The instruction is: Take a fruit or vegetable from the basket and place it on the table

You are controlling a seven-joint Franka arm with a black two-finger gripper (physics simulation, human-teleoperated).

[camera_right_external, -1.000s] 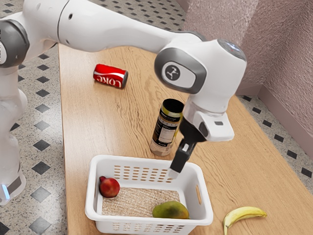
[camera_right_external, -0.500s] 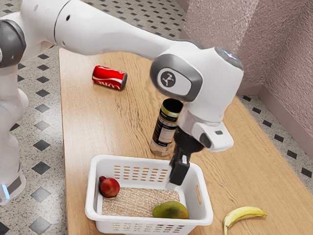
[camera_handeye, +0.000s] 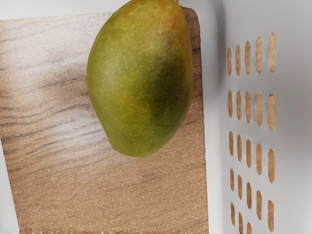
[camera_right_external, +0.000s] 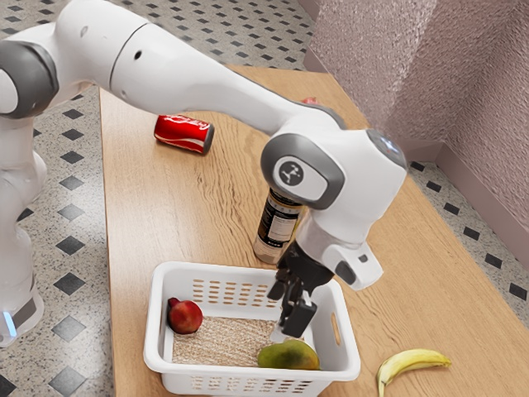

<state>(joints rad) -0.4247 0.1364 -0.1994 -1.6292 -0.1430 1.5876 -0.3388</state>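
Mango [camera_right_external: 289,357] in the basket [camera_right_external: 154,318], gripper [camera_right_external: 290,331] close above!

Fingers [camera_right_external: 298,318] apart, down within the basket's walls and near the mango on the basket's wood-grained floor. Over toward the basket's opposite end, round and red, a pomegranate [camera_right_external: 185,317]. Out on the counter [camera_right_external: 198,215], around the basket: a yellow banana [camera_right_external: 413,361] near the mango's end, a dark-labelled canister [camera_right_external: 276,227] upright just beyond the far long side, partly behind the arm, and a red can [camera_right_external: 182,134] on its side, well apart from the basket.
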